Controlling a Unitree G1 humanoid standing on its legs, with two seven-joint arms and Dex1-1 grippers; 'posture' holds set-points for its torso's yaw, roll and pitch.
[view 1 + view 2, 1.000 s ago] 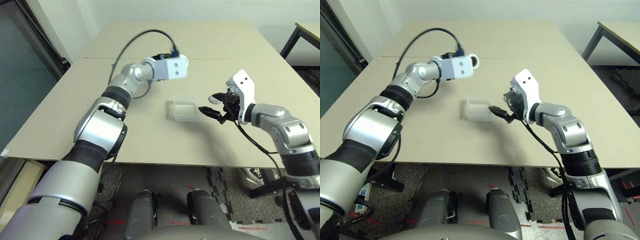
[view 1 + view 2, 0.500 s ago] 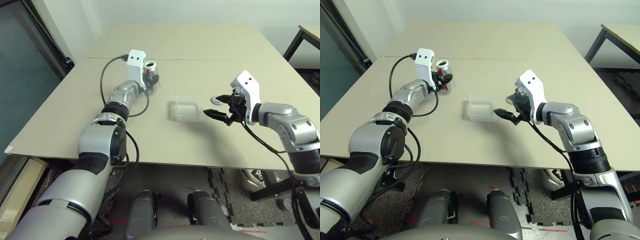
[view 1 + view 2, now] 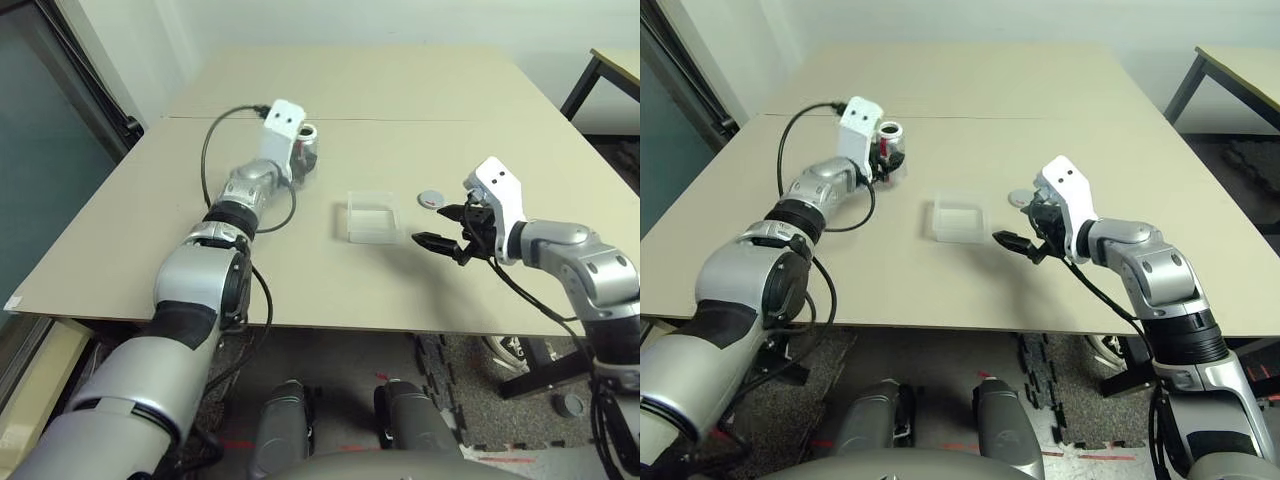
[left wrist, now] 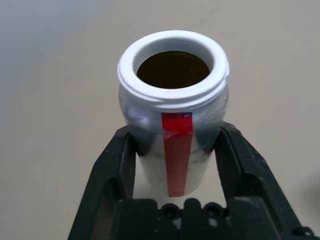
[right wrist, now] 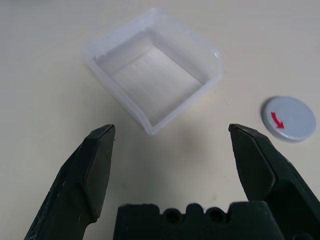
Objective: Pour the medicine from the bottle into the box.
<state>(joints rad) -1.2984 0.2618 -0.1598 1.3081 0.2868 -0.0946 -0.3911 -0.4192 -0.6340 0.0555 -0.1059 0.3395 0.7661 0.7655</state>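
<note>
— Left eye view first: what have we got on the table (image 3: 400, 100)?

— The left gripper (image 3: 303, 158) is out at the far side with its fingers closed round the bottle (image 3: 307, 150), which is held upright above the table with its mouth open. The box (image 3: 374, 217) sits in the middle, well apart from it. The cap (image 3: 431, 200) lies flat just beyond the right gripper (image 3: 440, 225), whose fingers are spread with nothing between them, near the box's right edge.

— Right eye view adds anything?

— Same layout. The bottle is clearly upright, not tipped, so I'd say nothing has been poured.

— And the left wrist view?

— You look straight down the neck: white rim, dark inside. I can't make out the medicine in there. The red mark (image 4: 177, 149) runs down the side facing the camera, and the fingers (image 4: 107, 175) press on both flanks.

— Right wrist view?

— The box looks empty, clear walls and bare floor, lying ahead of the wide-open fingers. The cap, with a red arrow on it, is off beside it.

— So where are we?

— Cap off, bottle gripped; the carry is the step in hand, I reckon. Next the left arm has to bring the bottle across, hold its mouth over the box and tilt it, slowly, since a tiny pill could bounce out of so shallow a tray.
</note>
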